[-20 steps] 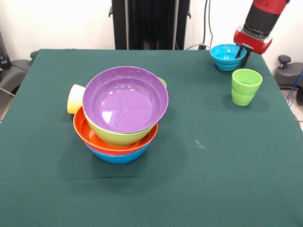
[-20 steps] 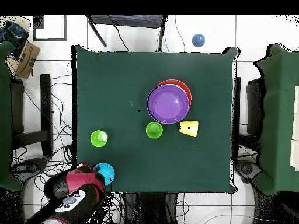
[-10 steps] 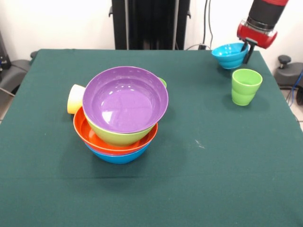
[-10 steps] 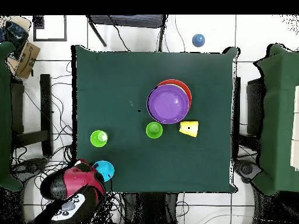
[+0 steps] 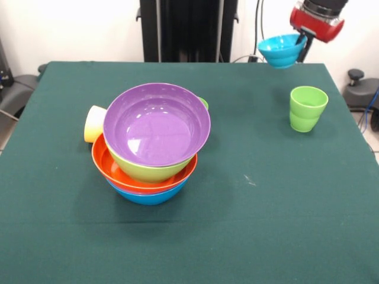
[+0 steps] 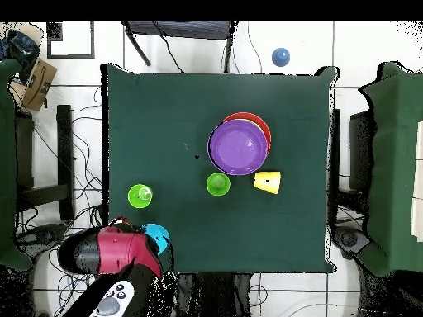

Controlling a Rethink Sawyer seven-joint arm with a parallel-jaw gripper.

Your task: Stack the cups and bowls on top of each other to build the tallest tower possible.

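The tower [image 5: 151, 142] stands left of the table's middle: a blue bowl lowest, then orange, lime green and purple [image 6: 238, 146]. My gripper [image 5: 302, 44] is shut on the rim of the turquoise bowl [image 5: 280, 50] and holds it in the air above the table's far right corner; the bowl also shows in the overhead view [image 6: 155, 235]. A light green cup [image 5: 308, 108] stands upright near there [image 6: 140, 196]. A yellow cup [image 5: 95, 123] lies on its side behind the tower [image 6: 267, 181]. A green cup [image 6: 218, 184] stands by the tower, mostly hidden in the front view.
The dark green table [image 5: 266, 195] has its edge close to the light green cup on the right. A dark blue bowl [image 6: 281, 57] lies on the floor beyond the table in the overhead view. The robot's black pedestal [image 5: 186, 29] stands at the far side.
The gripper has risen with the turquoise bowl, lifting it off the table and tilting it slightly. The tower and cups have not moved.
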